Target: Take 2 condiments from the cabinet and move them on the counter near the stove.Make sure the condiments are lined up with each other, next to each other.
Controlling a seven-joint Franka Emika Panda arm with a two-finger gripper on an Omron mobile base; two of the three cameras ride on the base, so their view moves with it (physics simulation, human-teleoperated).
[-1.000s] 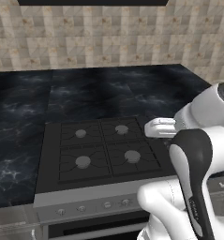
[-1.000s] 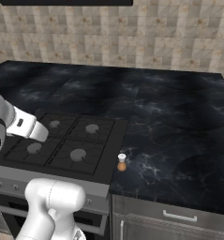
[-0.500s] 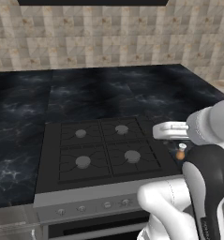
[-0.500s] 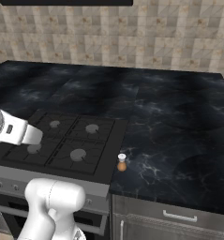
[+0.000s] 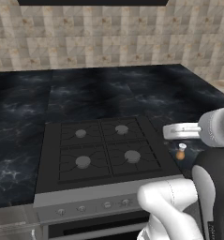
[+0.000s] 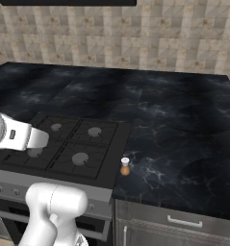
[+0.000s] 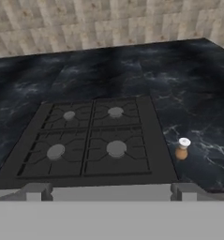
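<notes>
One condiment, a short orange-brown bottle with a white cap (image 5: pixel 180 153) (image 6: pixel 125 166) (image 7: pixel 182 150), stands upright on the glossy black counter (image 5: pixel 132 89) (image 6: pixel 184 134) (image 7: pixel 132 65), just off the stove's right front corner. The stove (image 5: pixel 104 150) (image 6: pixel 73 144) (image 7: pixel 90 140) is a dark four-burner cooktop. My gripper (image 7: pixel 108 192) hovers over the stove's front edge. It is open, its fingertips (image 7: pixel 36 190) wide apart with nothing between them. The bottle lies ahead and to the right of it. The cabinet is in view.
A tiled wall (image 5: pixel 99 42) backs the counter. Stove knobs (image 5: pixel 104 205) line the front panel. A grey drawer front with a silver handle (image 6: pixel 184 222) sits under the counter right of the stove. Wide black counter spreads on both sides of the cooktop.
The hand has drifted a little to the right and drawn back toward the base over the stove's front. The bottle has stayed put and the gripper has stayed open.
</notes>
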